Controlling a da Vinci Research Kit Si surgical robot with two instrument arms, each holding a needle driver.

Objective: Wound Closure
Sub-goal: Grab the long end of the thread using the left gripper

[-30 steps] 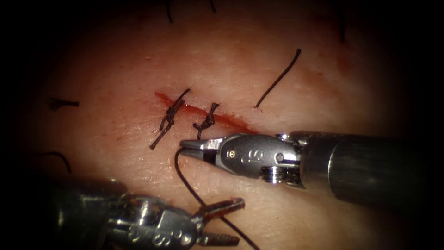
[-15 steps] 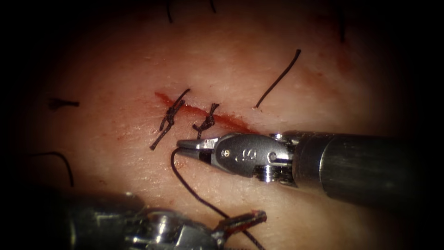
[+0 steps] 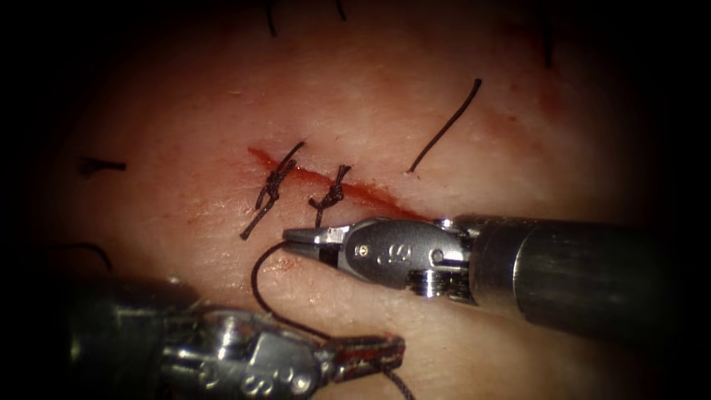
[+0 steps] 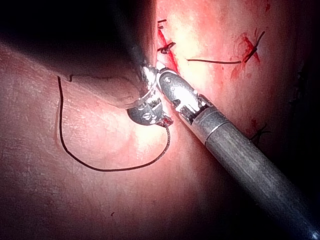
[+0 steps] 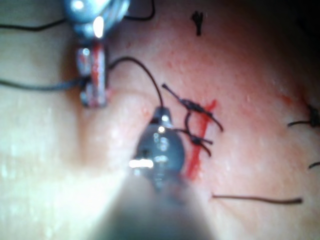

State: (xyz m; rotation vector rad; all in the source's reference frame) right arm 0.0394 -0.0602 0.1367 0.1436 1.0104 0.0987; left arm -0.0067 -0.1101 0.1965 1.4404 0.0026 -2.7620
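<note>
The tissue (image 3: 444,81) carries a red cut (image 3: 333,185) running from about ten o'clock down toward four o'clock, with two tied stitches (image 3: 272,185) across its left part, and red fluid (image 3: 370,196) lining it. A loose cut end of thread (image 3: 444,127) lies on the tissue at about one o'clock from the cut, apart from it.

The right tool (image 3: 300,237) comes in from three o'clock and lies just below the cut, at about six o'clock from the stitches. Its jaws are pressed together on the thread (image 3: 255,285) at their very tip. From there the thread curves down in a loop toward seven o'clock and runs on to the left tool (image 3: 374,355), which sits at about six o'clock in the endoscope view. The left tool's jaws, smeared red, are clamped on that same thread, which trails on beyond them toward the lower edge.

In the left wrist view a long slack arc of thread (image 4: 100,167) lies over the tissue beyond the left tool (image 4: 162,120). I cannot make out the needle, nor tell whether it is in the tissue.
</note>
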